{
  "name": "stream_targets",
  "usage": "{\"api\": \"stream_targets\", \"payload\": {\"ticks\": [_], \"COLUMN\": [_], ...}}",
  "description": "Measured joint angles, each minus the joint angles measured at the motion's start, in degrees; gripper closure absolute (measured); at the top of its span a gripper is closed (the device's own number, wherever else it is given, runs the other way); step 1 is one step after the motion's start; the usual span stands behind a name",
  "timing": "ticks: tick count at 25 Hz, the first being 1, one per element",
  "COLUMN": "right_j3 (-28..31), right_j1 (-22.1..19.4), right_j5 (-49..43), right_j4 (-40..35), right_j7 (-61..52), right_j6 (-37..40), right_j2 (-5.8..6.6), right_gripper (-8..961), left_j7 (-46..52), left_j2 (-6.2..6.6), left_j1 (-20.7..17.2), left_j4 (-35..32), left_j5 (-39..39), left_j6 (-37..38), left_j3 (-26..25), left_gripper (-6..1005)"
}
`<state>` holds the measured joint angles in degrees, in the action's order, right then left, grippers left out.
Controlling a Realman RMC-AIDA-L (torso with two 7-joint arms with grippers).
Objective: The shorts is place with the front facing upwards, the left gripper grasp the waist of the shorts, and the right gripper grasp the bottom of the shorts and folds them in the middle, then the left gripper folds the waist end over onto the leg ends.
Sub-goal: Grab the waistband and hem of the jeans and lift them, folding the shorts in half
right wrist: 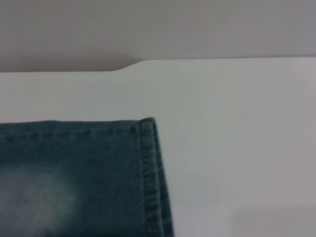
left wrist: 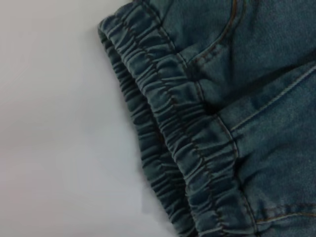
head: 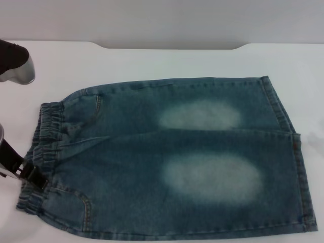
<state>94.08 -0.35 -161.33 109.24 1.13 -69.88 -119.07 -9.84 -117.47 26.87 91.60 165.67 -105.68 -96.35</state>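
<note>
White table (head: 167,61) carrying shorts (head: 167,157), long axis lying left-right; waist (head: 48,152) touching left pincer (head: 31,172), fingers nearly shut; right pincer not showing.

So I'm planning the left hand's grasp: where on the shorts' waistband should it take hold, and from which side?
Probably the gathered waistband at its open edge, coming in from the robot's left over the bare table. The band lies flat there with doubled ruffled layers, so a pinch catches both. The left hand sits at that edge.
</note>
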Motion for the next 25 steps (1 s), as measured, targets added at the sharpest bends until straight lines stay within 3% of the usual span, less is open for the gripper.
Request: {"api": "stream_targets", "payload": {"ticks": [8, 9, 25], "right_j3": [-0.28, -0.29, 0.14], "right_j1": [-0.28, -0.26, -0.44], "right_j5": [-1.80, -1.80, -1.80], "right_j4": [-0.38, -0.42, -1.36], "right_j7": [0.33, 0.42, 2.74], "right_j6": [1.68, 1.88, 2.21], "right_j2": [0.02, 0.03, 0.16], "right_gripper": [239, 239, 240], "left_j7": [0.63, 2.63, 5.70], "left_j2": [-0.26, -0.19, -0.48], "left_j1": [-0.32, -0.94, -0.51], "left_j4": [-0.25, -1.20, -4.33], "left_j5": [0.01, 0.00, -0.18], "left_j6": [0.06, 0.43, 2.99], "left_j3": [0.18, 2.24, 6.59], "left_gripper": [242, 147, 152]}}
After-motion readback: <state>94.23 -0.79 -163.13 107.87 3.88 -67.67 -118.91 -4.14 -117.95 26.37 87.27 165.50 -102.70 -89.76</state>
